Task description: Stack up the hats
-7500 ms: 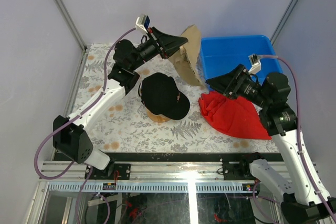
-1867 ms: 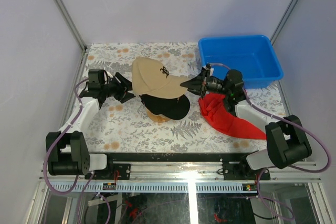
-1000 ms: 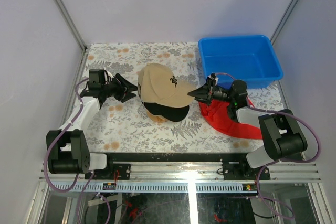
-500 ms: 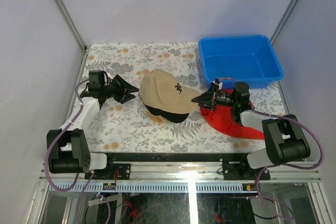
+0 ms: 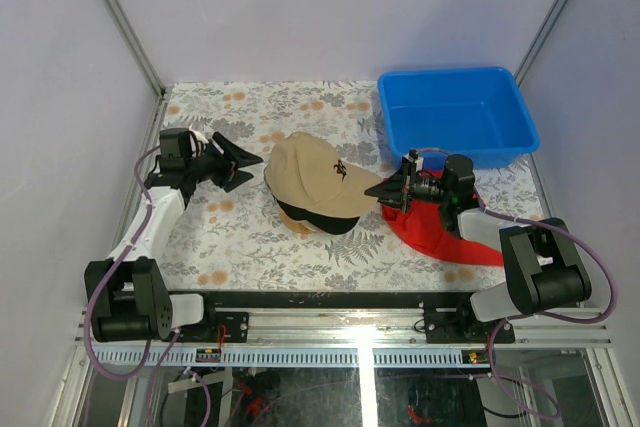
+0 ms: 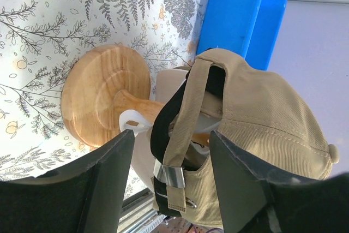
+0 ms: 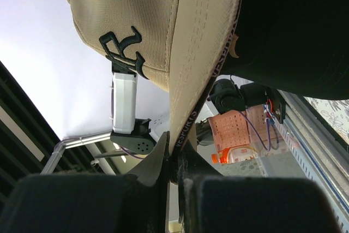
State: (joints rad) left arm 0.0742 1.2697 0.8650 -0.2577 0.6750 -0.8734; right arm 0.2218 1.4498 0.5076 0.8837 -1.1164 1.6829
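Observation:
A tan hat (image 5: 310, 173) with a dark logo sits on top of a black hat (image 5: 322, 217) on the wooden stand. My right gripper (image 5: 378, 190) is shut on the tan hat's brim (image 7: 203, 36), pinched at the edge by the gripper (image 7: 175, 155); the black hat (image 7: 297, 31) fills that view's right side. My left gripper (image 5: 246, 159) is open, just left of the stack. In the left wrist view the gripper (image 6: 170, 139) stands apart from the tan hat's back strap (image 6: 188, 107), the black strap (image 6: 166, 121) and a strip of white hat (image 6: 172, 83).
A red cloth (image 5: 450, 232) lies under my right arm at the right. A blue bin (image 5: 455, 112) stands at the back right. The stand's round wooden base (image 6: 103, 102) rests on the floral tablecloth (image 5: 250, 237).
My left gripper has opened wider and drawn back to the left. The tan hat has slid right and down over the black hat, with the right gripper still on its brim.

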